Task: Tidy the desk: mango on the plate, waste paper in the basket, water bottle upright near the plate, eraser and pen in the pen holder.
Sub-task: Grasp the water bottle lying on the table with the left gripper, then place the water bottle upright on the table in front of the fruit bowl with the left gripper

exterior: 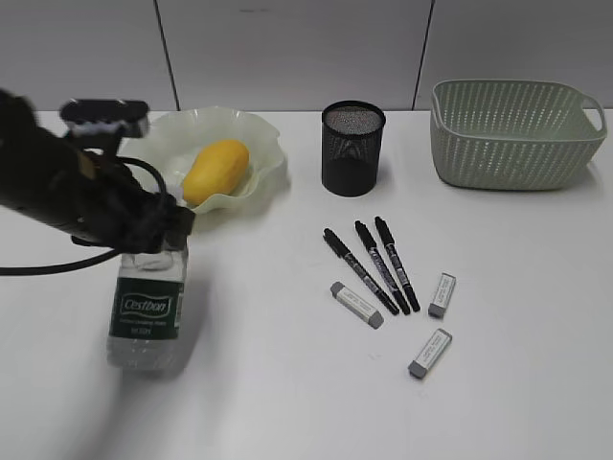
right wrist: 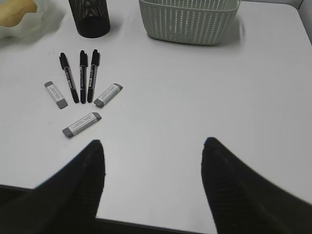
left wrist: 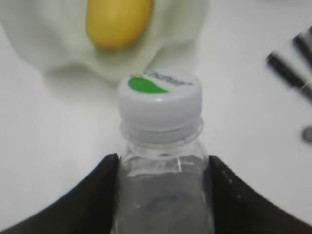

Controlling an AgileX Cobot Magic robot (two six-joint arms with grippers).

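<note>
My left gripper [exterior: 165, 228] [left wrist: 161, 158] is shut on the neck of the water bottle [exterior: 146, 307] [left wrist: 161, 97], which is still tilted over the desk [exterior: 287, 402] just in front of the plate [exterior: 263, 134]. The mango [exterior: 215, 171] [left wrist: 118, 22] lies on the plate. Three black pens [exterior: 369, 264] [right wrist: 80, 75] and three grey erasers [exterior: 356, 304] [right wrist: 81, 124] lie loose in front of the pen holder [exterior: 352, 149] [right wrist: 89, 17]. My right gripper [right wrist: 153, 146] is open and empty over the desk's front edge. The waste paper is out of view.
The basket [exterior: 512, 134] [right wrist: 187, 17] stands at the back right; nothing shows inside it. The desk's front edge [right wrist: 146, 222] lies right under my right gripper. A black cable [exterior: 57, 266] trails from my left arm.
</note>
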